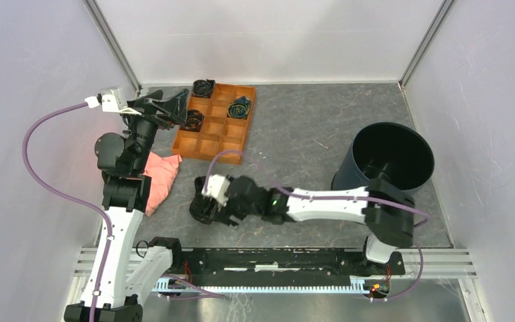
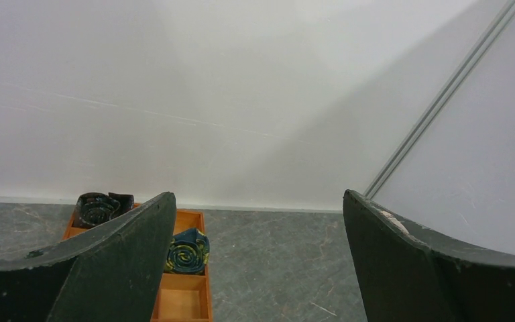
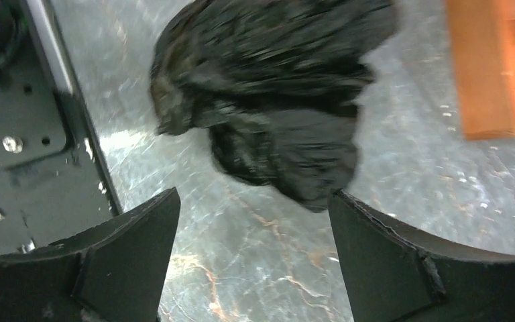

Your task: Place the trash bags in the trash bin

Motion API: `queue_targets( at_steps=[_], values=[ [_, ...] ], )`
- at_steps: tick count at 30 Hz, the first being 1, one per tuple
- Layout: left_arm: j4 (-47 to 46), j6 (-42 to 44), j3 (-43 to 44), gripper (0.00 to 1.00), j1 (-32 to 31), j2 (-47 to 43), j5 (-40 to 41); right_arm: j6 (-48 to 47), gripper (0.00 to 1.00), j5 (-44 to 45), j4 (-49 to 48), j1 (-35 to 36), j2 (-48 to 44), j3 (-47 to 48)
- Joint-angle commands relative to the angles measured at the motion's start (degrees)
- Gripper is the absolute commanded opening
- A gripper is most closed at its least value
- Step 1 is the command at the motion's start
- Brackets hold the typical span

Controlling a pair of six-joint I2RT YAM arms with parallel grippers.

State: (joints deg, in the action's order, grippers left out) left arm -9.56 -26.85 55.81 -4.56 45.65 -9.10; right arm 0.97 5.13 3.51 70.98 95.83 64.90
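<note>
The trash bag [image 1: 201, 206] is a crumpled wad of glossy black film on the table near the front rail. In the right wrist view the bag [image 3: 275, 87] lies just ahead of my right gripper [image 3: 255, 198], whose jaws are open and empty, and its lower edge reaches the right fingertip [image 3: 349, 215]. From above, the right gripper [image 1: 211, 209] sits low beside the bag. The dark navy trash bin [image 1: 350, 173] stands upright at the right, with nothing seen inside it. My left gripper [image 1: 174, 104] is open and empty, raised by the tray's left edge; it also shows in the left wrist view [image 2: 260, 194].
An orange compartment tray [image 1: 218, 144] with three small black spiral rolls [image 1: 239, 107] stands at the back left; the tray [image 2: 181, 295] and a roll [image 2: 186, 251] show in the left wrist view. A pink cloth [image 1: 161, 174] lies by the left arm. White walls enclose the table.
</note>
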Motion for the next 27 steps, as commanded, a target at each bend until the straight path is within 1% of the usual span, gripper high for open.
queue_targets(
  at_steps=[1, 5, 8, 10, 12, 15, 18, 21, 23, 25, 27],
  values=[
    [-1.95, 2.15, 0.26, 1.0, 0.58, -0.3, 0.56, -10.76, 0.87, 8.85, -6.52, 5.43, 4.8, 2.84],
    [-1.95, 2.09, 0.34, 1.0, 0.75, 0.07, 0.3, -18.28, 0.86, 13.52, -13.69, 8.69, 6.32, -0.52],
    [-1.95, 1.79, 0.54, 1.0, 1.06, 0.36, -0.57, -24.79, 0.94, 16.61, -20.67, 11.09, 6.03, -4.22],
    [-1.95, 1.49, 0.61, 1.0, 1.43, 0.32, -0.84, -29.07, 0.95, 18.04, -24.07, 12.29, 6.08, -5.69],
    [-1.95, 1.37, 0.61, 1.0, 1.63, 0.36, -0.91, -34.33, 0.95, 18.38, -26.73, 13.28, 6.24, -6.68],
    [-1.95, 1.16, 0.61, 1.0, 1.92, 0.49, -1.19, -40.6, 0.96, 14.44, -29.95, 13.51, 7.53, -6.98],
    [-2.11, 0.84, 0.7, 1.0, 2.17, 0.67, -1.84, -42.16, 0.94, 13.85, -30.71, 13.64, 11.22, -3.41],
    [-2.13, 0.76, 0.61, 1.0, 2.33, 0.95, -1.75, -42.97, 0.94, 13.87, -35.52, 13.65, 13.78, -2.73],
    [-2.28, 0.6, 0.61, 1.0, 2.43, 1.11, -2.07, -43.37, 0.94, 16.42, -36.38, 13.52, 16.34, -1.08],
    [-2.39, 0.42, 0.61, 1.0, 2.57, 1.17, -2.27, -42.73, 0.89, 20.92, -36.89, 13.57, 18.82, 0.34],
    [-2.39, 0.4, 0.61, 1.0, 2.65, 1.04, -2.31, -42.52, 0.8, 23.35, -38.75, 13.57, 19.52, -0.49]
  ],
)
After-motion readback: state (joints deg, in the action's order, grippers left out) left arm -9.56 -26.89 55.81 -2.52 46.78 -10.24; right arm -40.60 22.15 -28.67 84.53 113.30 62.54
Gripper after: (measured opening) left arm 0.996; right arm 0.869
